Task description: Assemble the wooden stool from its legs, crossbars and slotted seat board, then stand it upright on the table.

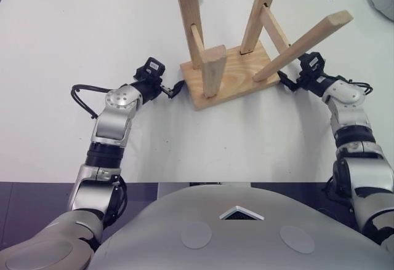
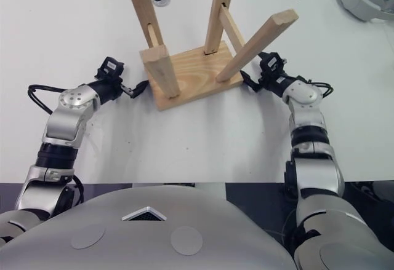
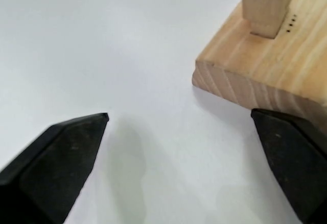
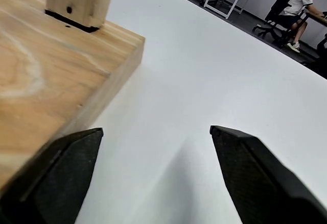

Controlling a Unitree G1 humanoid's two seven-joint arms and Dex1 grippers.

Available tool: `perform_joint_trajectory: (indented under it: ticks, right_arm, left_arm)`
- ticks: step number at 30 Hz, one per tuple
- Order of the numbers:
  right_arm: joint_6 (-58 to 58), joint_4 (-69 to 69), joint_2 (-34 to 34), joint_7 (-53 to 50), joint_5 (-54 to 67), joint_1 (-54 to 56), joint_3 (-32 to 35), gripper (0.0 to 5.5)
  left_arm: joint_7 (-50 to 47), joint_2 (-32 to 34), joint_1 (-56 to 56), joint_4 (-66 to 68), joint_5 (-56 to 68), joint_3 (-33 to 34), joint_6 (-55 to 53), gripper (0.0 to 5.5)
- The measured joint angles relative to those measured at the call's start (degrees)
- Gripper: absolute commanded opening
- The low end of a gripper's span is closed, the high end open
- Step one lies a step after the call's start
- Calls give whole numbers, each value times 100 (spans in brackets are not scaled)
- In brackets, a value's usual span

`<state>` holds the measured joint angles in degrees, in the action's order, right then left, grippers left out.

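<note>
- I judge the joinery all but finished: the pale pine stool (image 1: 237, 76) sits upside down near the middle of the white table (image 1: 74, 24). Its slotted rectangular seat board (image 1: 233, 84) lies flat on the surface, with four square wooden legs (image 1: 188, 11) pointing up.
- Short wooden crossbars (image 1: 275, 29) bridge the leg pairs. The near right leg (image 1: 305, 43) leans outward more than the rest, and I cannot tell whether it is fully home in its slot.
- The step in hand, as I read it, is nudging the board from both sides so the stool sits straight on the table.
- The left gripper (image 1: 174, 89) is low at the board's left edge, forearm stretched forward over the table. Its black fingers (image 3: 61, 152) are spread apart with nothing between them, one tip just beside the board's corner.
- The right gripper (image 1: 284, 79) mirrors it at the right edge, elbow bent and wrist angled in. Its black fingers (image 4: 260, 178) are also wide apart and empty, one of them close against the board's side.
- The next move calls for both sets of fingers to keep nudging the board's sides until it sits straight. The two arms then need a matched lift and roll, with that leaning leg kept from working loose.
</note>
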<state>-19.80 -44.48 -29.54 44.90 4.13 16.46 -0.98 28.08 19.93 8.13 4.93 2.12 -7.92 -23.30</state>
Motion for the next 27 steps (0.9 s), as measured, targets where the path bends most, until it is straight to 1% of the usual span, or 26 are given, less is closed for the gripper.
perform_joint_trajectory:
  ticks: [3,6,11,14,18,21,23,27]
  right_arm:
    - [376,829,-39,28,75,-472,1,394]
    - [688,1584,13,-266,83,-905,43,394]
    - [1510,3133,77,-486,619,-1872,490,394]
    - [1659,3293,-39,-576,639,-2136,616,394]
    - [1745,3163,-120,-508,511,-2110,523,394]
    - [1743,3029,-19,-441,465,-1980,371,394]
    - [1742,2983,24,-408,420,-1847,229,394]
    - [1856,3274,-57,-230,394,-1936,36,394]
  left_arm:
    - [13,55,6,142,-5,60,181,517]
    - [93,247,-34,162,4,172,272,517]
    - [177,659,-231,244,53,662,857,517]
    - [588,775,-415,99,267,698,880,517]
    - [1017,839,-795,-334,395,356,607,517]
    - [975,836,-755,-327,381,235,606,517]
    - [861,708,-645,-257,280,106,635,517]
    - [657,628,-517,-148,166,30,652,517]
